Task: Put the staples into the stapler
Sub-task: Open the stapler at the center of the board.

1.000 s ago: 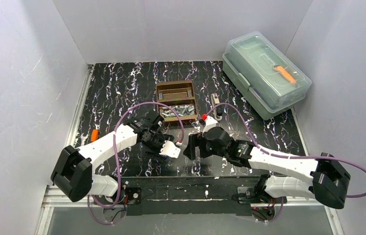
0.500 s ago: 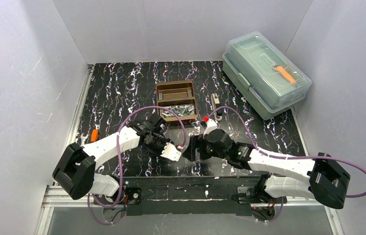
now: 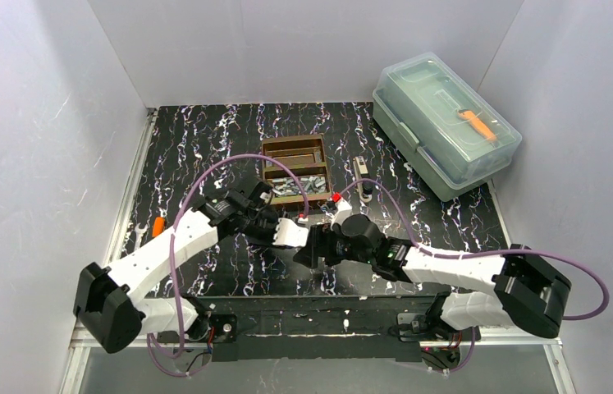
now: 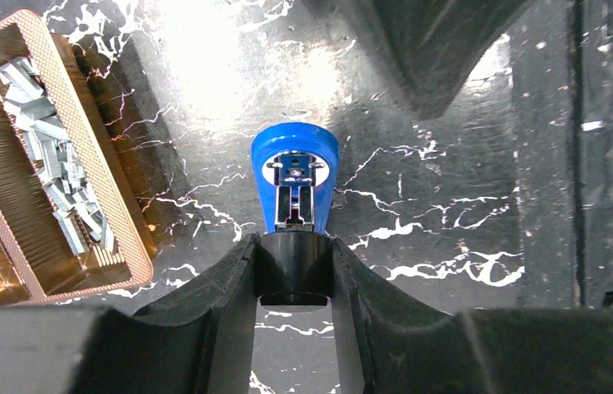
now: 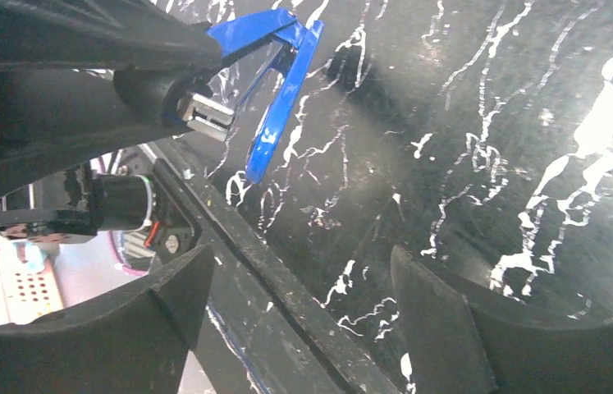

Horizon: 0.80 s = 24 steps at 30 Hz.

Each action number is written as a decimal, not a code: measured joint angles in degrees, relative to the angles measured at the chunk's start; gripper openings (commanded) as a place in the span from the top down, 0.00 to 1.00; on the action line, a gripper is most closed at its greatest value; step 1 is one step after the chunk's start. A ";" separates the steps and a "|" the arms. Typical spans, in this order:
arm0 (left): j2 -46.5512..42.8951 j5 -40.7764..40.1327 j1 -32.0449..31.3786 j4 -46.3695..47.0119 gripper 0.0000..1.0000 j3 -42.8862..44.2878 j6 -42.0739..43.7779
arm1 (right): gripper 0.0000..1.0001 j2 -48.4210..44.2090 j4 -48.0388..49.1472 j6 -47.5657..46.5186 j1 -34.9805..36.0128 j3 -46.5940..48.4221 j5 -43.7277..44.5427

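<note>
Blue stapler (image 4: 295, 176) is clamped by the left gripper (image 4: 293, 253), with the staples (image 4: 50, 182) near it. Right gripper (image 5: 295, 275) gapes empty beside the stapler

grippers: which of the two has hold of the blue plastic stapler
The left gripper: it clamps the blue plastic stapler by its dark end, while the right gripper stands wide open with nothing between its jaws.

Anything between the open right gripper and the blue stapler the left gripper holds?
Nothing visible. The right gripper faces the stapler with only table showing between them; the left gripper grips the stapler's black end.
</note>
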 measured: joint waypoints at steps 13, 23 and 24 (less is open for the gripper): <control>-5.62 2.05 -0.15 -4.28 1.00 0.07 -5.57 | 0.41 6.93 13.09 4.17 -0.70 1.38 -7.13; -8.35 3.80 -0.37 -6.45 1.00 0.07 -5.60 | 0.52 10.51 19.74 6.67 -1.60 1.44 -9.35; -8.48 3.82 -0.37 -6.58 1.00 0.07 -5.51 | 0.53 10.60 20.02 6.73 -1.60 1.44 -9.55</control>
